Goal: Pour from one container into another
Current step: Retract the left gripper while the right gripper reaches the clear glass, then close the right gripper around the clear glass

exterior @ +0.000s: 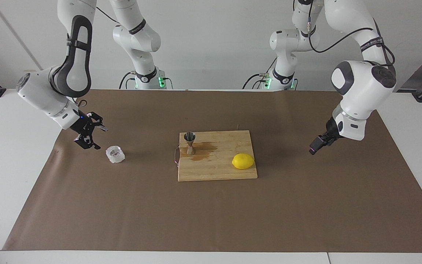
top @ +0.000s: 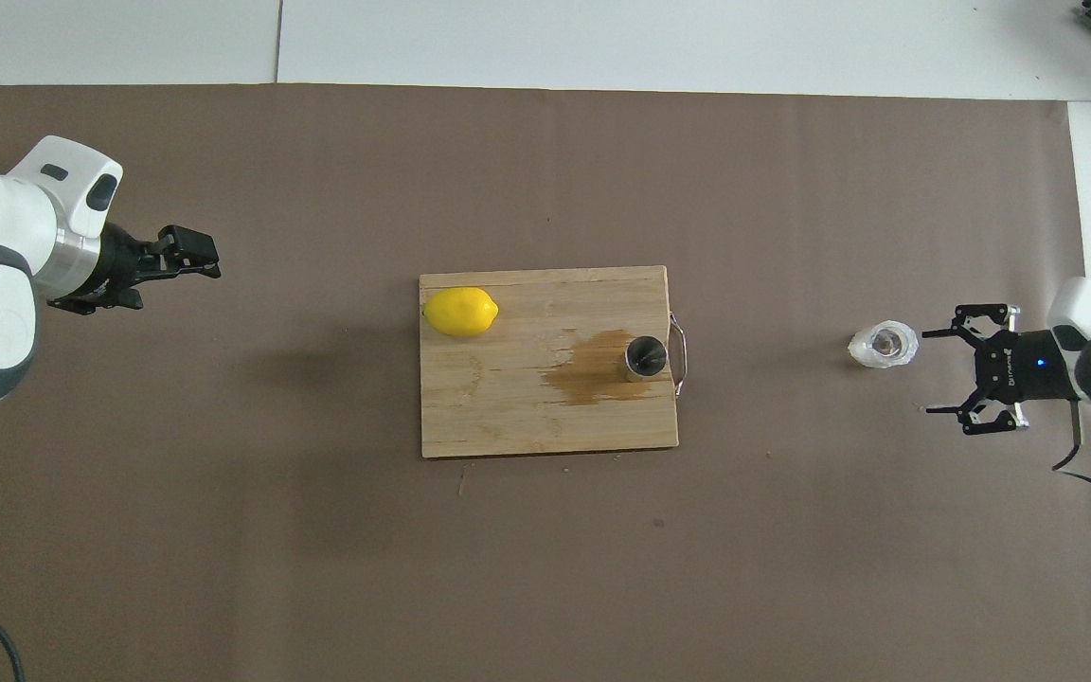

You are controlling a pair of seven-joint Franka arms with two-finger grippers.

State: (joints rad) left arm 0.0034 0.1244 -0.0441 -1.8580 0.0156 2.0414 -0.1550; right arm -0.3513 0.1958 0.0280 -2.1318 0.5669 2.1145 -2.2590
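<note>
Overhead view, legend: items listed from my own end of the table outward.
Jigger (top: 646, 357): the silver hourglass-shaped measure stood upright on the cutting board (top: 527, 417), at the board's edge toward my right arm's end of the table, close to the board's metal handle (top: 682, 356).
Stain (top: 593, 371): a brown wet patch lay on the board, touching the jigger's foot and spreading toward the lemon's end.
Glass cup (top: 883, 345): the small clear faceted cup stood on the brown paper (top: 545, 568), off the board, toward my right arm's end of the table and well apart from the jigger.
Right gripper (top: 955, 372): it hung low over the paper just beside the glass cup, on the side away from the board; my fingers were spread wide, pointed toward the cup, and held nothing. In the facing view the same gripper (exterior: 90, 134) stood close to the cup (exterior: 115, 154) without touching it.
Lemon (top: 459, 311): it lay on the board's corner toward my left arm's end, farther from me than the jigger.
Left gripper (top: 193, 258): it hung over bare paper, well apart from the board, holding nothing; these fingers were spread wide.
</note>
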